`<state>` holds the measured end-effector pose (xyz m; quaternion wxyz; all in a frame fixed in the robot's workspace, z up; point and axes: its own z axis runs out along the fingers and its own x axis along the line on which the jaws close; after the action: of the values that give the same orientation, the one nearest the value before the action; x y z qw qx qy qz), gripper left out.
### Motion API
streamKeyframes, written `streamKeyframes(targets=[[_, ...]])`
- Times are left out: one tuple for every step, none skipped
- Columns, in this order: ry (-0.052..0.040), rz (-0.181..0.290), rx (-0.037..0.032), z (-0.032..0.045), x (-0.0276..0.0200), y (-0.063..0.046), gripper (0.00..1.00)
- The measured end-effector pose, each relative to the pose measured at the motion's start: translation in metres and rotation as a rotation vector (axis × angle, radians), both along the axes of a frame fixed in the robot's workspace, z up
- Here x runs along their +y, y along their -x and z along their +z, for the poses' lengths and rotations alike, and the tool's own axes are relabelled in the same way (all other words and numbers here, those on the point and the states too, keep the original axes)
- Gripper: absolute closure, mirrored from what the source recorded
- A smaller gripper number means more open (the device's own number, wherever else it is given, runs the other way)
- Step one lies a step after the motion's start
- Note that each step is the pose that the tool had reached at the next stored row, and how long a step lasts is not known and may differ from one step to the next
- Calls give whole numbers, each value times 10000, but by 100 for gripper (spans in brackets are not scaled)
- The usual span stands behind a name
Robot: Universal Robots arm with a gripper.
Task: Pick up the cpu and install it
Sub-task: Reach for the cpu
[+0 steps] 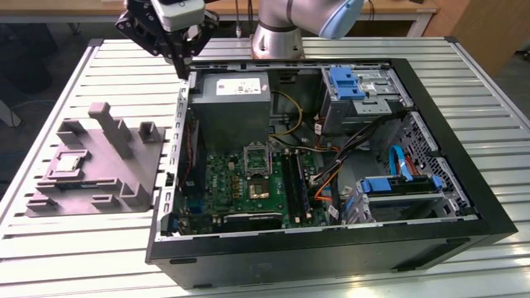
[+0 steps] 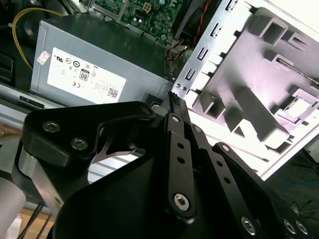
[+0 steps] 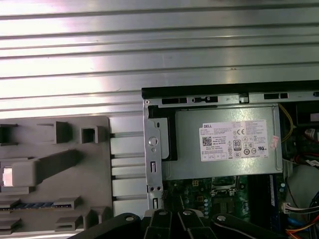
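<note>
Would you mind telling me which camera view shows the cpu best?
The exterior view: the cpu lies whole in its seat on the grey holder block. In the second wrist view the cpu is a washed-out pale square seen at a slant. In the first wrist view it sits at the picture's edge, cut off.

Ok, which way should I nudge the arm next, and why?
Probably toward the exterior view's left: the gripper hangs shut above the computer case's corner, while the cpu sits untouched in the grey holder block.
</note>
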<state>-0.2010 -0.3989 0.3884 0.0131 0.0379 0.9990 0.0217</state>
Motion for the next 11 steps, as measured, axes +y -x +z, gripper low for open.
streamKeyframes(targets=[[-1,0,-1,-1,0,6,89],[-1,0,-1,-2,0,10,89],[0,0,0,-2,0,15,89],[0,0,0,-3,0,19,89],[-1,0,0,-4,0,23,89],[0,0,0,-5,0,26,89],[0,1,1,-6,0,29,89],[1,1,1,-7,0,32,89],[0,0,1,-8,0,36,89],[0,0,0,-9,0,39,89],[0,0,0,-10,0,42,89]])
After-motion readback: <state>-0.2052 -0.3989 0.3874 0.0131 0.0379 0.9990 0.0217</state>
